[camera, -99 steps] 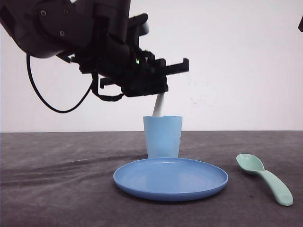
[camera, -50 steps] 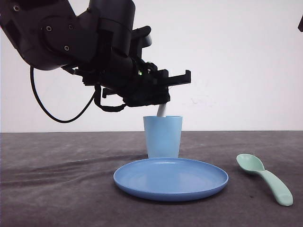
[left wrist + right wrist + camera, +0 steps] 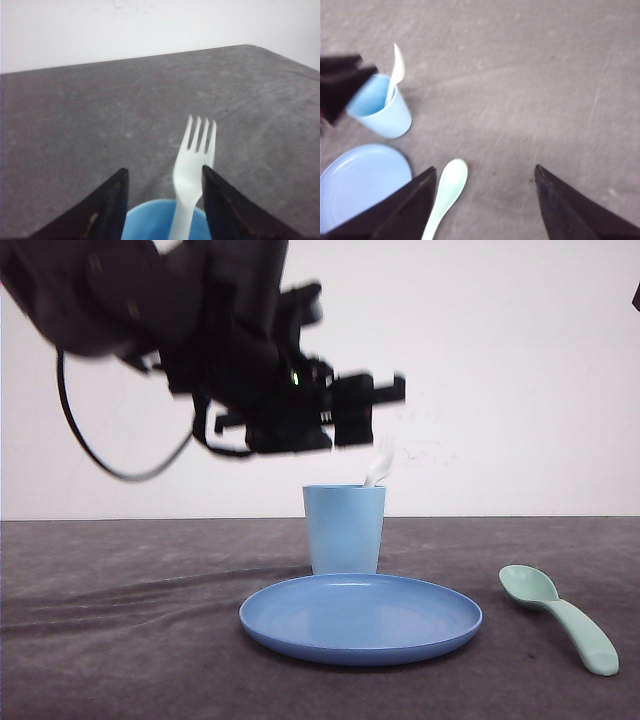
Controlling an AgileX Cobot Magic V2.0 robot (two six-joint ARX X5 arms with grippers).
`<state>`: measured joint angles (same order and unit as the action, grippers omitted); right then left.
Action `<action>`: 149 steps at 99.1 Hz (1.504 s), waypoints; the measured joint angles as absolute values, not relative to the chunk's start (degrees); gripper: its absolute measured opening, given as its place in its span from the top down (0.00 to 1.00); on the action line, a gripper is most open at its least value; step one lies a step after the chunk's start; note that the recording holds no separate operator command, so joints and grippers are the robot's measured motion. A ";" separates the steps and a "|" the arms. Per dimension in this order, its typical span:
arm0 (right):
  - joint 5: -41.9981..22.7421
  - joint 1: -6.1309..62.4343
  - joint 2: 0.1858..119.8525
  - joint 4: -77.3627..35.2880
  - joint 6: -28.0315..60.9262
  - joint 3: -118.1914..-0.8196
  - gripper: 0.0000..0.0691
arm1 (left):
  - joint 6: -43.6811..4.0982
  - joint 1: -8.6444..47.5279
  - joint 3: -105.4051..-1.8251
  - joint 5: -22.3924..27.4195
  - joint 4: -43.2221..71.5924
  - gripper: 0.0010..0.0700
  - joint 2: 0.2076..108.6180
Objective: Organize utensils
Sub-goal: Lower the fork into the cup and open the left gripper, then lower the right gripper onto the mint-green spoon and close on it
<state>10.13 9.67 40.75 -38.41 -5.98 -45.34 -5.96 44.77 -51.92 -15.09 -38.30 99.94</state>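
Fork (image 3: 378, 462) stands in the cup (image 3: 344, 528), left tool (image 3: 162, 210) spread and empty above it; spoon (image 3: 560, 617) lies on the counter (image 3: 120, 640), right tool (image 3: 485, 210) spread.

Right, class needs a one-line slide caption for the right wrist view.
White fork stands in the light blue cup; mint-green spoon lies beside the blue plate.

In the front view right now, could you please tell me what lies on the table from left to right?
Blue plate → light blue cup with the white fork standing in it → mint-green spoon. The cup stands behind the plate and overlaps it; the spoon lies clearly apart.
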 joint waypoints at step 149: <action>-1.26 34.46 78.94 -37.54 -27.38 -45.36 0.46 | -10.22 46.81 -52.14 -15.05 42.94 0.62 32.42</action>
<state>-1.26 34.46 78.94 -37.54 -27.38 -45.36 -10.22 46.81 -52.14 -15.05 42.94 32.42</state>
